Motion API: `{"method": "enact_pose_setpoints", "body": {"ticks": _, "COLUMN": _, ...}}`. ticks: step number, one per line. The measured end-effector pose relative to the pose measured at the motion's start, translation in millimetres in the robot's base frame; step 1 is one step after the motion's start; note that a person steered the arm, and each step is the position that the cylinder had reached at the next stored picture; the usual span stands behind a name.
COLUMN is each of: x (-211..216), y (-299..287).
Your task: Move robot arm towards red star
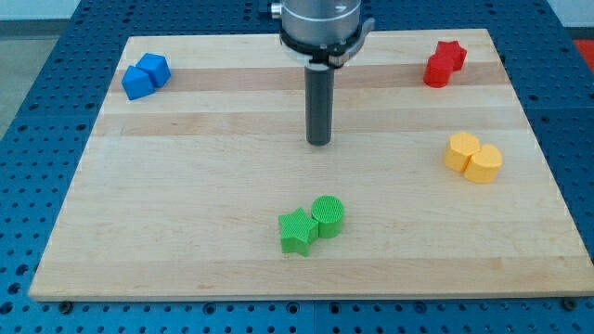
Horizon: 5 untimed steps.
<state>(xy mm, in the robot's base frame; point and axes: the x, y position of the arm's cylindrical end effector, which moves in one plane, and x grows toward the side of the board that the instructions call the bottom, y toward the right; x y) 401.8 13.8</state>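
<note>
The red star [452,54] sits near the view's top right corner of the wooden board [186,204], touching a red cylinder [436,71] just below and left of it. My tip [318,142] rests on the board near the middle, well to the left of and below the red star, touching no block.
Two blue blocks [146,76] sit at the top left. A yellow pair [472,157] sits at the right. A green star [297,231] and green cylinder [328,215] sit below my tip. Blue perforated table surrounds the board.
</note>
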Motion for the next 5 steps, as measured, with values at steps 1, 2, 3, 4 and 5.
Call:
{"method": "enact_pose_setpoints", "body": {"ticks": 1, "x": -72.8, "y": 15.8}}
{"method": "enact_pose_setpoints", "body": {"ticks": 2, "x": -128.9, "y": 27.2}}
{"method": "enact_pose_setpoints", "body": {"ticks": 3, "x": -134.1, "y": 44.4}}
{"method": "enact_pose_setpoints", "body": {"ticks": 4, "x": -144.1, "y": 90.9}}
{"method": "enact_pose_setpoints", "body": {"ticks": 5, "x": -145.2, "y": 108.1}}
